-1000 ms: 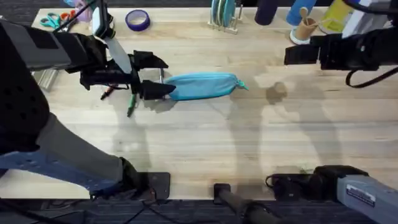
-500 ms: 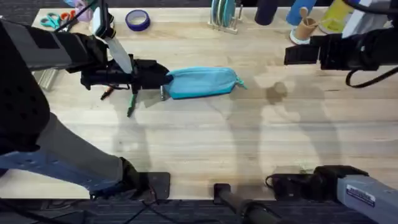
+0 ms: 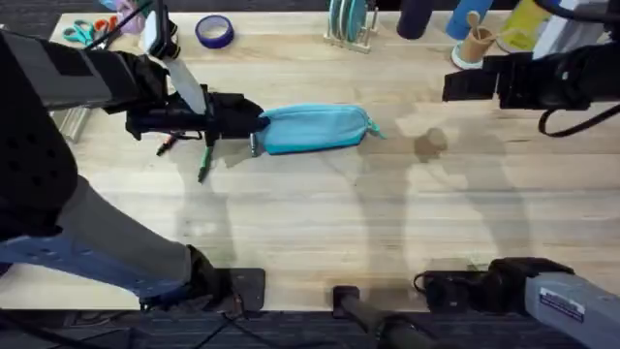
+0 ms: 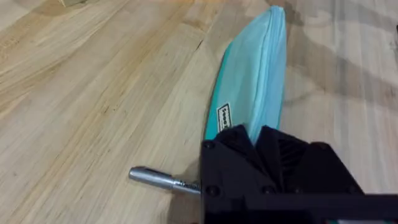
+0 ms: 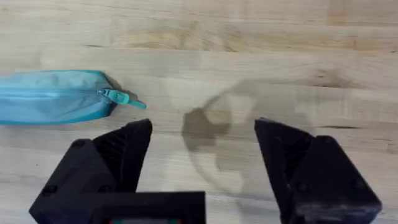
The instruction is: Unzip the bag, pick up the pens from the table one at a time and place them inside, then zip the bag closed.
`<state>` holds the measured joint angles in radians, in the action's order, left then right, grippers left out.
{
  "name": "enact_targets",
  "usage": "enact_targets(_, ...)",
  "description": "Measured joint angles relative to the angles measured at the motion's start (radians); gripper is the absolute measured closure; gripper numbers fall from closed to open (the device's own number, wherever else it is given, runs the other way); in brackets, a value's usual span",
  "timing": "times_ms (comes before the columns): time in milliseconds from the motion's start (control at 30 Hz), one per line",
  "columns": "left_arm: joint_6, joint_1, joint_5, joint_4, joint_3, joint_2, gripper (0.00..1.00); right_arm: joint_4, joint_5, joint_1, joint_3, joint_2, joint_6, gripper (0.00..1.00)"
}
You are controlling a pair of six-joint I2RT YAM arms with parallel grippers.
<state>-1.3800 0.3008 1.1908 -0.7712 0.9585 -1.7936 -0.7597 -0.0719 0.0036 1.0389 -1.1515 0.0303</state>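
Note:
The light blue bag (image 3: 315, 128) lies lengthwise on the table (image 3: 310, 223), its zipper closed and the teal pull (image 5: 122, 98) at its right end. My left gripper (image 3: 254, 121) is shut on the bag's left end; in the left wrist view its black fingers (image 4: 264, 134) are pinched together over the fabric (image 4: 255, 81). A silver-grey pen (image 4: 155, 179) lies right beside that end. A green pen (image 3: 204, 163) and an orange pen (image 3: 167, 145) lie under the left arm. My right gripper (image 5: 202, 149) hovers open, well right of the bag (image 5: 50, 96).
Along the far edge stand scissors (image 3: 82, 29), a purple tape roll (image 3: 214, 31), a plate rack (image 3: 349, 24), a dark bottle (image 3: 415, 17) and a cup of wooden utensils (image 3: 475, 44). Bare wood stretches in front of the bag.
A second ago my left gripper stood open around the bag's left end; it has closed on it and the bag shifted slightly. The right arm has not moved.

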Motion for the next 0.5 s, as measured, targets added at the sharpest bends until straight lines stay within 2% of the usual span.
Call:
enact_targets(233,0.0,0.0,0.0,0.0,0.0,0.0,0.956,0.015,0.0,0.0,0.0,0.0,-0.036,0.004)
enact_targets(500,0.0,0.0,0.0,0.001,0.0,0.0,0.957,0.037,-0.036,0.0,0.0,0.0,-0.274,0.01)
